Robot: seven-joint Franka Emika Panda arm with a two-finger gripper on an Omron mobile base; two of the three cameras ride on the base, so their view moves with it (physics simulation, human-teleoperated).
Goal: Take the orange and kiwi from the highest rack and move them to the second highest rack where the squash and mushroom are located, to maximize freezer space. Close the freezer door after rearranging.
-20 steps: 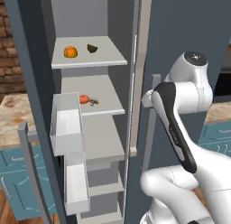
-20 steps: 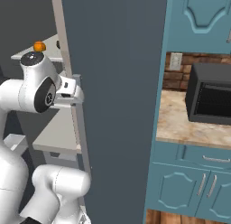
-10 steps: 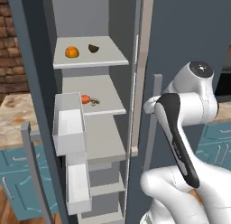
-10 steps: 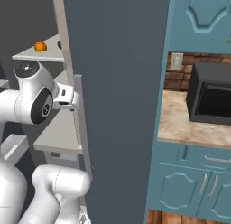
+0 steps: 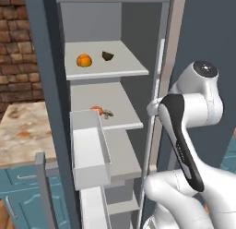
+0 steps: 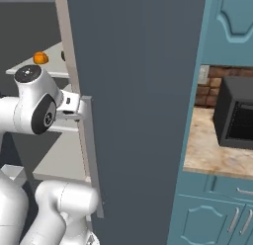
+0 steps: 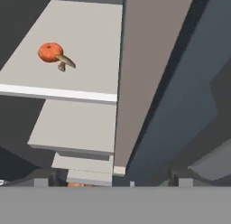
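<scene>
We see orange & kiwi on top rack; squash touching mushroom one rack below. Freezer door open, its edge near our arm (pincer state: can't tell).

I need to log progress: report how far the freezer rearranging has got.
Done: only the tall dark freezer door stands open. The round orange and dark brown kiwi sit on the top rack. In hand: no food; the gripper is at the door's handle, away from the red-orange squash and brown mushroom on the second rack. Left: move both fruits down, then shut the door.
</scene>
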